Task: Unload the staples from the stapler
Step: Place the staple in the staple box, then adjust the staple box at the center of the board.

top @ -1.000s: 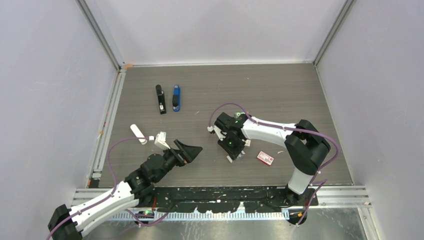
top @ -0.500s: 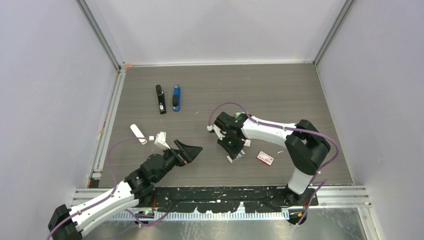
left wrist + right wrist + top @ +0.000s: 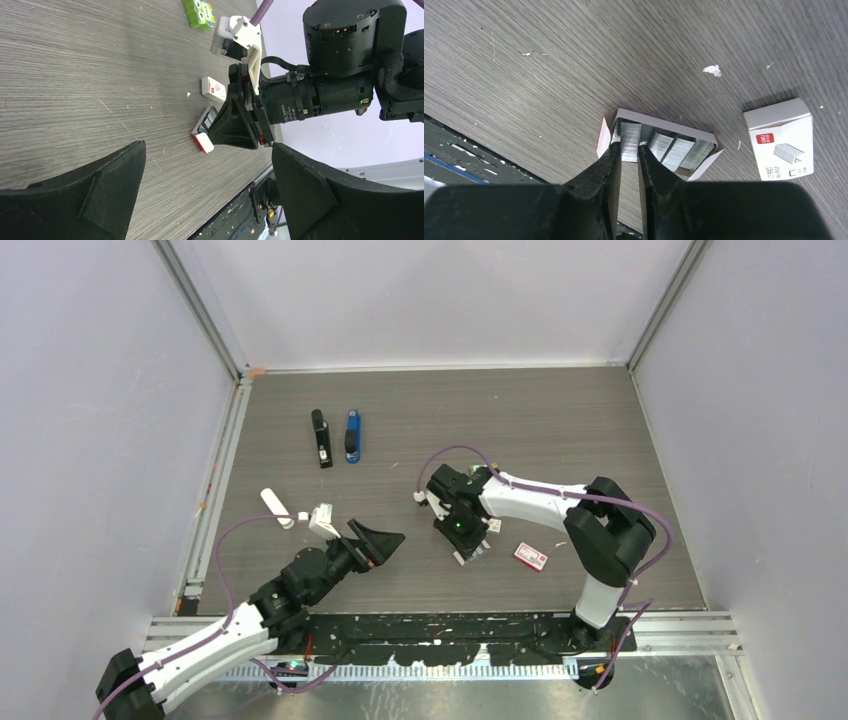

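— What has your right gripper got?
— My right gripper (image 3: pixel 629 150) is pinched narrow on one strip of the staples (image 3: pixel 630 139). That strip is at the left end of a small open box (image 3: pixel 659 122), in the middle of the wrist frame. One fingertip sits against each side of the strip.
— How do the staples look?
— Silvery-grey, flat and finely ribbed. Several strips lie side by side in the box, slanting a little and filling it from left to right.
— And around it?
— The box sits on the grey wood-grain desk (image 3: pixel 549 60). To its right, not touching it, lies a closed white-and-red box (image 3: pixel 780 145) with a staple drawing on it.
— Your other arm?
— My left gripper (image 3: pixel 374 540) hangs spread wide with nothing in it, in the lower left of the overhead frame. Farther off, toward the upper left, a black stapler (image 3: pixel 320 438) and a blue stapler (image 3: pixel 352 436) lie side by side, well apart from the staples.
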Available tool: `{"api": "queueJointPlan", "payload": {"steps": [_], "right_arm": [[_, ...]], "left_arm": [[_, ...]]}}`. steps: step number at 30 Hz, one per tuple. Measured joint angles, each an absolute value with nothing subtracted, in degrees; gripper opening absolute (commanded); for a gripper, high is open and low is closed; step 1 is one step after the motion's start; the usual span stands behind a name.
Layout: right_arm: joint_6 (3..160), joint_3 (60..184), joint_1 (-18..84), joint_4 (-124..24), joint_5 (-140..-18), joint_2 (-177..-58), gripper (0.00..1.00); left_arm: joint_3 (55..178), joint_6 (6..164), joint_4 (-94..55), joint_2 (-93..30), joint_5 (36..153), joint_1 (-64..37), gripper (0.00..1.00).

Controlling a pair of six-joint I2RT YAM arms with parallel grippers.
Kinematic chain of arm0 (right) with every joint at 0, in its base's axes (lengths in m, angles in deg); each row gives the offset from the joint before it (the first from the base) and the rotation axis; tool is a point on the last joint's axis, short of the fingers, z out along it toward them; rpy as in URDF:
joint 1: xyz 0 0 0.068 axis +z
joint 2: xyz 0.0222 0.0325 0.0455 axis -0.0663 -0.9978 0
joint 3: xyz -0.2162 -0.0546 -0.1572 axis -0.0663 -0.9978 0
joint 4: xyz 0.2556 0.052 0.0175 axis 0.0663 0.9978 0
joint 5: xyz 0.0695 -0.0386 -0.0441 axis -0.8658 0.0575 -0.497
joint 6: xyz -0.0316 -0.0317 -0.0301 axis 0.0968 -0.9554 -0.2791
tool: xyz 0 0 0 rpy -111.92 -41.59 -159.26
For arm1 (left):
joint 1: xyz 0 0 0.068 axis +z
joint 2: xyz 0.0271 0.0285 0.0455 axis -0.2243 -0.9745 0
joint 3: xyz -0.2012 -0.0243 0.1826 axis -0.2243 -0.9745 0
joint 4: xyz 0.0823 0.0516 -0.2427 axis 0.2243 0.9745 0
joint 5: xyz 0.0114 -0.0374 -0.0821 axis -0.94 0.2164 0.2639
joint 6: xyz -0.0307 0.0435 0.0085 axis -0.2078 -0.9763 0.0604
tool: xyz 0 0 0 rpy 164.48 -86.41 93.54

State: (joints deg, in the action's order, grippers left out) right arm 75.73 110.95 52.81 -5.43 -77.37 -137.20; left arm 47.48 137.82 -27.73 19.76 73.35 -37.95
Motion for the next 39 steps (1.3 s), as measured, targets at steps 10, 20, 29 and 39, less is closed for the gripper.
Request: {"api": "queueJointPlan", "payload": {"steps": [10,20,29,39], "right_arm": [[75.9,111.08,52.81,-5.41,-77.56,-137.2,0.28],[72.69,111.02,49.19,-4.73,-83.7,-129.04,0.3],[62.24,103.21,21.93,-4.4,-105.91,-100.21,0.47],[55.57,99.15,10.04,-1.21,-111.77,-95.19,0.2]], "left_arm": [[47.48,137.82,-27.73,19.76,73.37,-37.95,0.98],[47.48,136.1,-27.88,19.65,74.9,-37.95,0.94],[59.39,118.72,-23.1,2.06,79.06,-42.81,0.93],[80.9,85.19,-22.29,-31.23,77.88,-54.61,0.96]]}}
